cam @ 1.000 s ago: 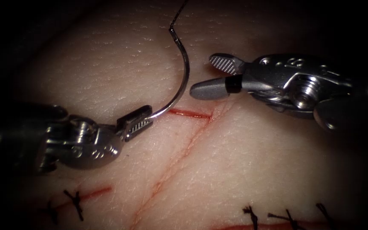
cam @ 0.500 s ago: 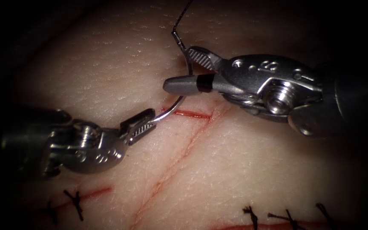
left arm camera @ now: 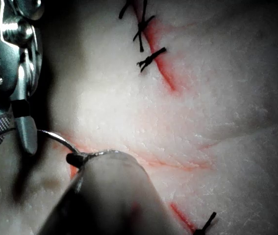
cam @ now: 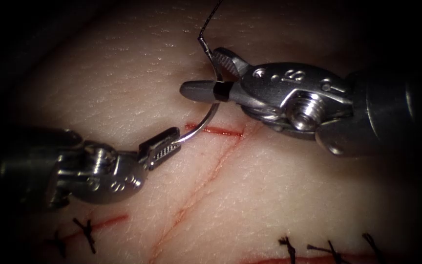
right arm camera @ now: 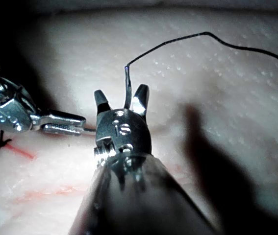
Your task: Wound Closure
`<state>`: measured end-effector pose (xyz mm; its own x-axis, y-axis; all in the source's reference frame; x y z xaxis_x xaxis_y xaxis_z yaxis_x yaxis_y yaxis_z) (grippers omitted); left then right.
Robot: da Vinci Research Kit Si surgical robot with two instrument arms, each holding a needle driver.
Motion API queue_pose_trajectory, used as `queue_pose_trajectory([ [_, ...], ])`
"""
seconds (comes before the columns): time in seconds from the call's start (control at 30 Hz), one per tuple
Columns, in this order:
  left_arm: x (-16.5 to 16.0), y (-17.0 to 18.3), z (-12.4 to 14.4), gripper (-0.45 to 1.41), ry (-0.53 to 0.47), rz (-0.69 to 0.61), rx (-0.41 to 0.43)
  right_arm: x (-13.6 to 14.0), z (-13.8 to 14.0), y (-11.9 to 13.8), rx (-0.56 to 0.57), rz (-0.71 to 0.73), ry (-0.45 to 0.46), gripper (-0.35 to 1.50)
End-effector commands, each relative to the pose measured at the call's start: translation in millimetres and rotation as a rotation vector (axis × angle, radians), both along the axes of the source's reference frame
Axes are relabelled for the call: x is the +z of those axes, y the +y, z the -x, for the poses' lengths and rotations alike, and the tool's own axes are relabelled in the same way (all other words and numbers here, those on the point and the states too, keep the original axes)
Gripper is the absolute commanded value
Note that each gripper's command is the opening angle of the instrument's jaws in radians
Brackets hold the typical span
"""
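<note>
Needle [cam: 210,110] is clamped near its tip by the left tool [cam: 161,146], clear of the tissue [cam: 289,195]; right tool [cam: 210,73] jaws stand apart, straddling its thread end, apparently to receive it.

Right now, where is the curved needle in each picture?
Endoscope view: needle, clear of the tissue, arcs from the left tool's shut jaws up between the right tool's open jaws.
Left wrist view: it bridges both tools.
Right wrist view: upright between open jaws.
Shared landmark: right tool.

Stamped "IS" on the right hand [cam: 206,73].
</note>
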<state>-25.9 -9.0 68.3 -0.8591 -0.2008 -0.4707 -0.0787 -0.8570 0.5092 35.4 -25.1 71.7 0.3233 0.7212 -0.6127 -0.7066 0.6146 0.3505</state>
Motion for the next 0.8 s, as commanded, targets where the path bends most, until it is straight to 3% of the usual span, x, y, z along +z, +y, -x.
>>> queue_pose_trajectory([
  [0.03, 0.6, -0.2, 0.5, -0.45, -0.001, 0.002, -0.001, 0.7, -1.1, -0.6, -0.004, -0.004, -0.002, 0.97],
  [0.1, 0.6, -0.2, 0.5, -0.45, -0.001, 0.004, -0.004, 0.9, -1.0, -0.9, -0.007, -0.008, -0.009, 0.64],
  [0.13, 0.5, -0.2, 0.4, -0.45, 0.003, 0.008, -0.003, 1.0, -0.9, -1.2, 0.001, -0.005, -0.024, 0.15],
  [0.17, 0.5, -0.2, 0.4, -0.45, 0.003, 0.008, -0.003, 1.0, -0.9, -1.2, 0.001, -0.005, -0.024, 0.15],
  [0.2, 0.5, -0.2, 0.4, -0.45, 0.004, 0.008, -0.005, 1.1, -0.8, -1.3, 0.004, -0.007, -0.031, -0.2],
  [0.23, 0.5, -0.2, 0.4, -0.45, 0.005, 0.01, -0.008, 1.1, -0.9, -1.5, 0.006, -0.002, -0.042, -0.35],
  [0.4, 0.4, -0.2, 0.8, -0.45, 0.012, 0.03, 0.007, 1.1, -1.0, -1.4, 0.049, -0.001, -0.053, -0.35],
  [0.43, 0.4, -0.2, 0.8, -0.38, 0.012, 0.032, 0.005, 1.0, -1.0, -1.3, 0.057, 0.001, -0.055, -0.35],
  [0.47, 0.4, -0.2, 0.8, -0.06, 0.011, 0.032, 0.005, 1.0, -0.9, -1.2, 0.064, 0.005, -0.053, -0.35],
  [0.5, 0.4, -0.2, 0.8, 0.52, 0.011, 0.031, 0.005, 0.8, -0.7, -0.9, 0.071, 0.017, -0.048, -0.35],
  [0.53, 0.4, -0.2, 0.8, 0.69, 0.004, 0.028, 0.003, 0.8, -0.5, -0.7, 0.072, 0.025, -0.046, -0.35],
  [0.57, 0.3, -0.1, 0.8, 0.96, -0.089, -0.029, -0.035, 0.7, -0.3, -0.6, 0.072, 0.04, -0.043, -0.35],
  [0.67, -0.2, 0.0, 0.8, 1.15, -0.241, -0.142, -0.081, 0.6, 0.2, -0.6, 0.079, 0.049, -0.038, -0.35],
  [0.73, -0.9, 0.2, 0.7, 1.11, -0.339, -0.242, -0.103, 0.7, 0.9, -0.6, 0.075, 0.056, -0.019, -0.35],
  [0.8, -1.1, 0.3, 0.7, 1.08, -0.359, -0.268, -0.11, 0.7, 1.1, -0.5, 0.072, 0.057, -0.012, -0.35],
])
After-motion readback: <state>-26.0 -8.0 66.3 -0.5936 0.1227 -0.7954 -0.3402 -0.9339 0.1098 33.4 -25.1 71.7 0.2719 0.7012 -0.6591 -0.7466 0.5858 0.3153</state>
